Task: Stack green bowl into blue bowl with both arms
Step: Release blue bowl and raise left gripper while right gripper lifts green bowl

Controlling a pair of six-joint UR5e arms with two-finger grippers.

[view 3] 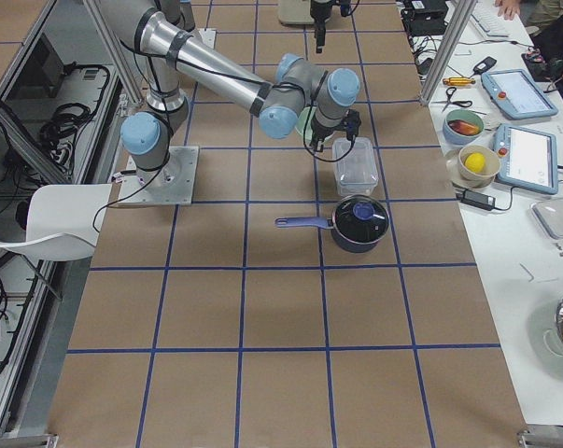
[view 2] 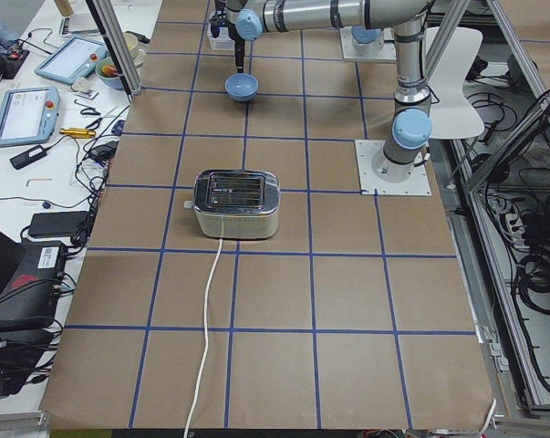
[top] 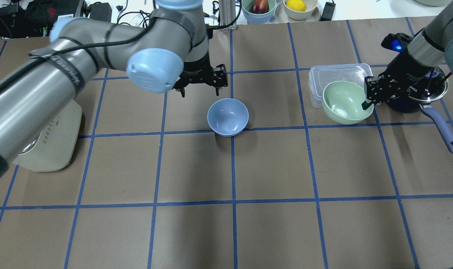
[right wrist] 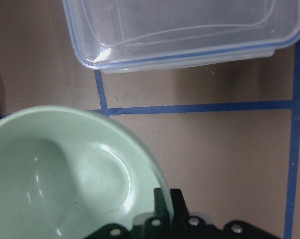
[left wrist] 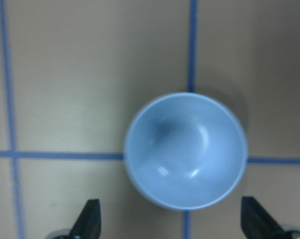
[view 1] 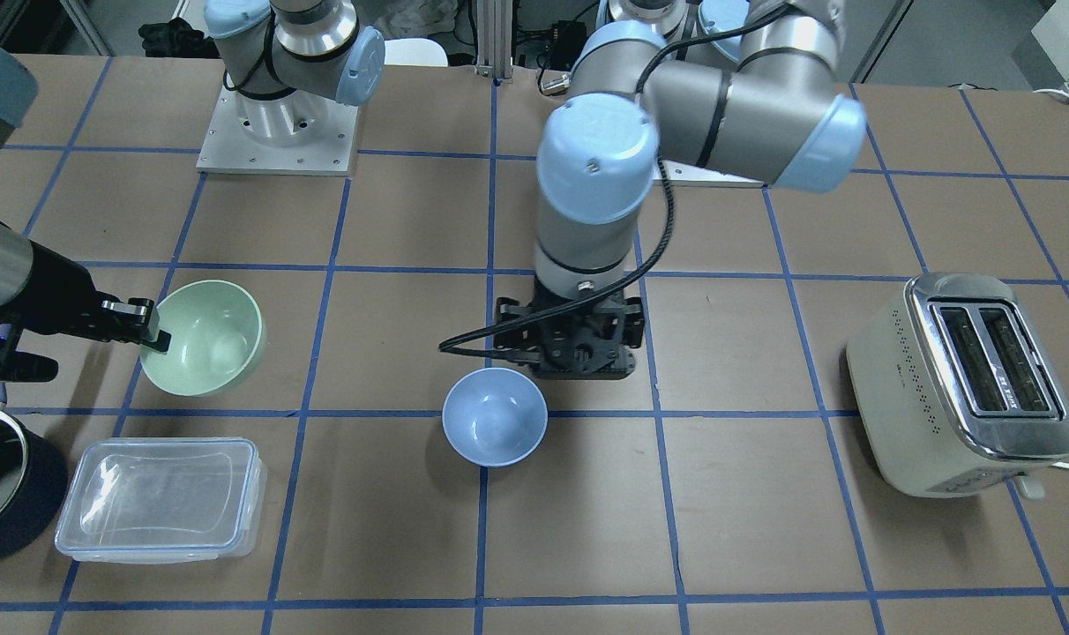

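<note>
Carrying the green bowl [top: 344,102] level matters: right fingers [right wrist: 162,206] pinch only its rim. Left fingers [left wrist: 90,216], spread wide, can steady the blue bowl [top: 227,116]

Even overhead light, soft shadows, blurred wrist views

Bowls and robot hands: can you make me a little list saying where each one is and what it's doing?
green bowl: rim pinched by the right gripper, next to the clear container
blue bowl: empty, upright on the table, nothing touching it
right gripper: shut on the green bowl's rim
left gripper: open, hovering by the blue bowl
stacked yet: no
</note>
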